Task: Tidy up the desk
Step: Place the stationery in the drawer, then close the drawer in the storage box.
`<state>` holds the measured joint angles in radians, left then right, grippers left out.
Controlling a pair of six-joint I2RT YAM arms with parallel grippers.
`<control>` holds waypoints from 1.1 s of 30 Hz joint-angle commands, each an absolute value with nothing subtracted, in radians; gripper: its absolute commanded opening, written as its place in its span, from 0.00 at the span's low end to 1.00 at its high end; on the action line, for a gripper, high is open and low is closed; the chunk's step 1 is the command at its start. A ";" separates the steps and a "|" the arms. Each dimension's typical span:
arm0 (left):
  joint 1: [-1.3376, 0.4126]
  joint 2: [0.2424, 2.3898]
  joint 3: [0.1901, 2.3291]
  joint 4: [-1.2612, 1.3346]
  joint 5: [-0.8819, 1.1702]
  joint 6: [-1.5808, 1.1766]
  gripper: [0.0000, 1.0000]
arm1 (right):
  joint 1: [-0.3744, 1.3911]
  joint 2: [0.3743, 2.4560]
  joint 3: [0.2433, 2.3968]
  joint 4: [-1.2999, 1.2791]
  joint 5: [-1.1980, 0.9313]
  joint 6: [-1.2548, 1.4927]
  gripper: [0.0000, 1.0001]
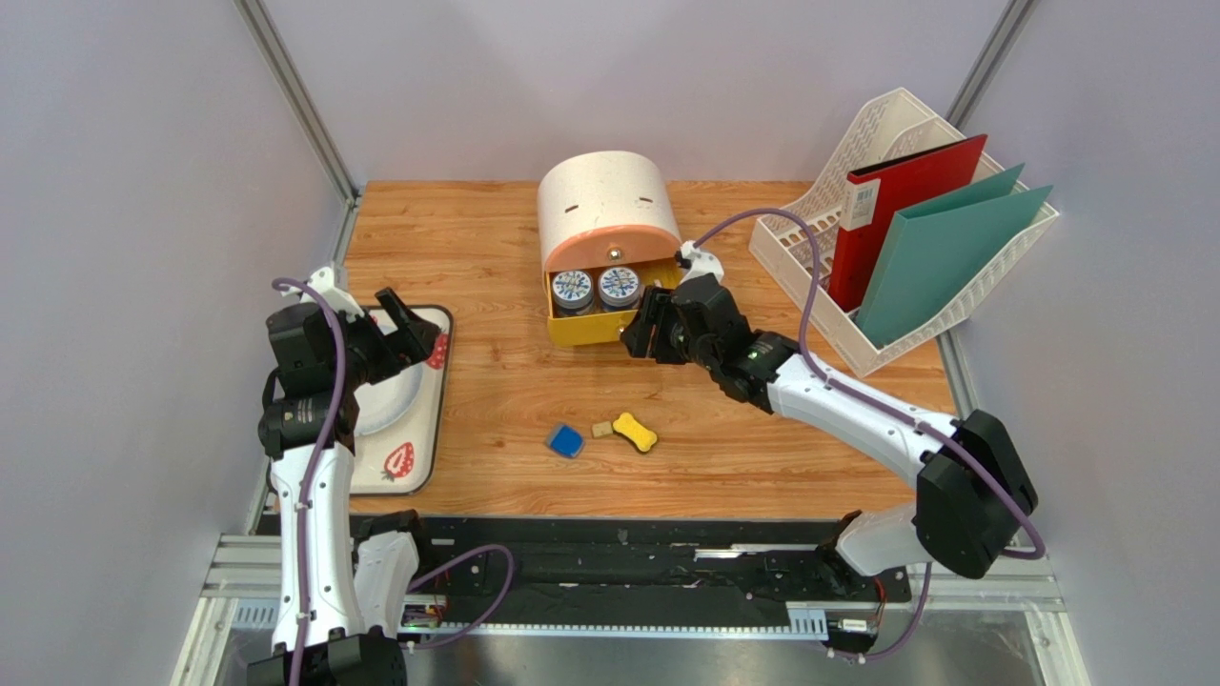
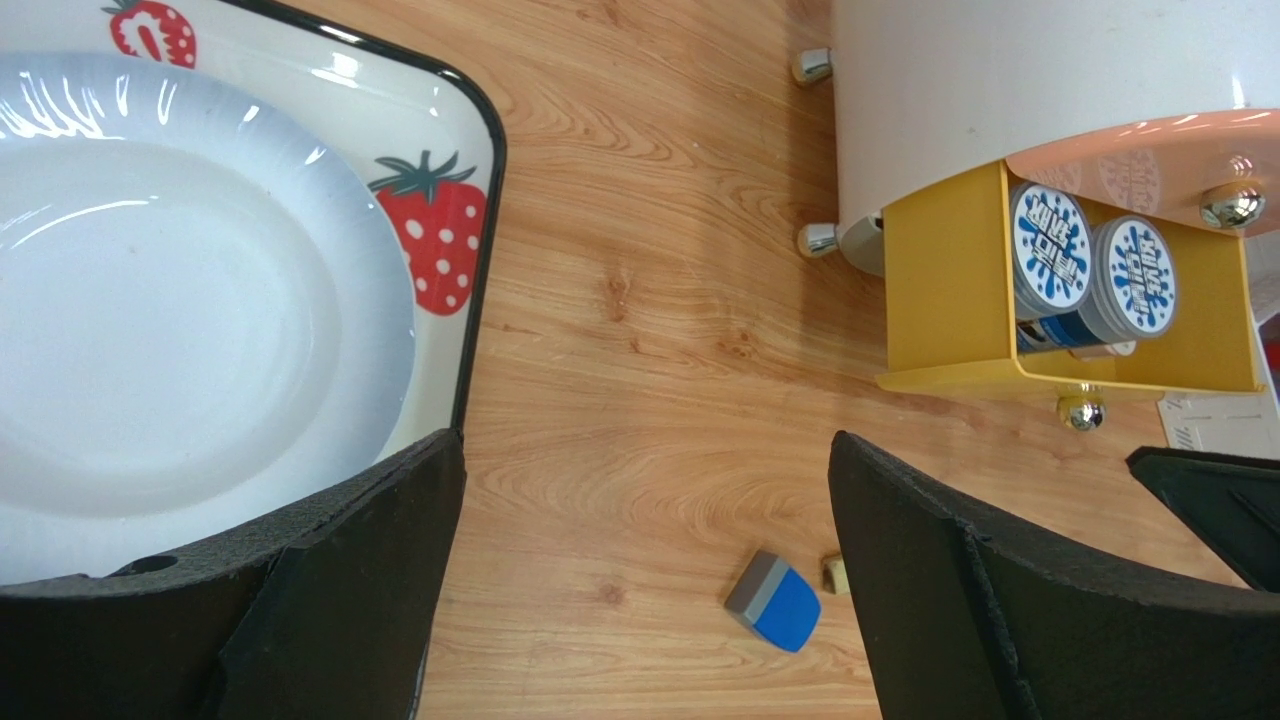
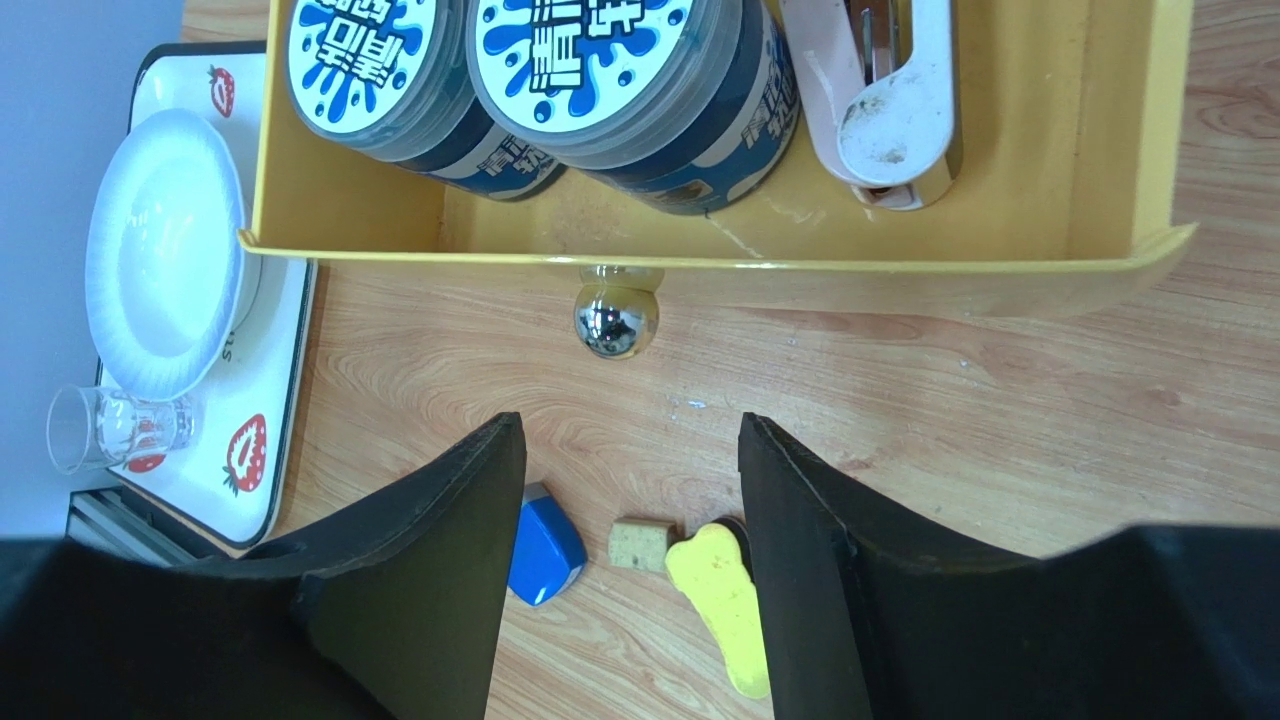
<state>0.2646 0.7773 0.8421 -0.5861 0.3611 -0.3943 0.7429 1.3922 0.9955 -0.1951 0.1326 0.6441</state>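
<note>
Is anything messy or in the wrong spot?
Yes. A blue eraser, a tiny tan block and a yellow piece lie loose on the desk, in front of the open yellow drawer, not put away.

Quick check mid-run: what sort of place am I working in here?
Likely a mock office workspace in a walled test booth: the wood-grain desk, a file rack holding folders, and a stapler in the yellow drawer.

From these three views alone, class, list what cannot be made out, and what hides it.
Stapler: right wrist view, cut off by the top edge; top view, behind the right arm.
Glass: top view, under the left arm.
Tins: top view, lettering too small.
Yellow piece: right wrist view, partly behind a finger.
</note>
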 commanded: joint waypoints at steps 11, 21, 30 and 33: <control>0.276 0.788 0.838 -0.546 0.405 -0.380 0.99 | 0.744 1.480 1.003 -0.045 0.166 0.695 0.58; 0.275 0.784 0.838 -0.546 0.400 -0.380 0.99 | 0.745 1.531 1.019 0.020 0.183 0.690 0.50; 0.276 0.779 0.838 -0.551 0.396 -0.380 0.99 | 0.744 1.552 1.029 0.038 0.219 0.701 0.39; 0.276 0.781 0.838 -0.549 0.396 -0.380 0.99 | 0.744 1.560 1.048 0.038 0.233 0.695 0.36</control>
<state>0.2646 0.7891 0.8375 -0.5793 0.3874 -0.3943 0.7460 1.5406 0.9966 -0.0242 0.1616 0.6922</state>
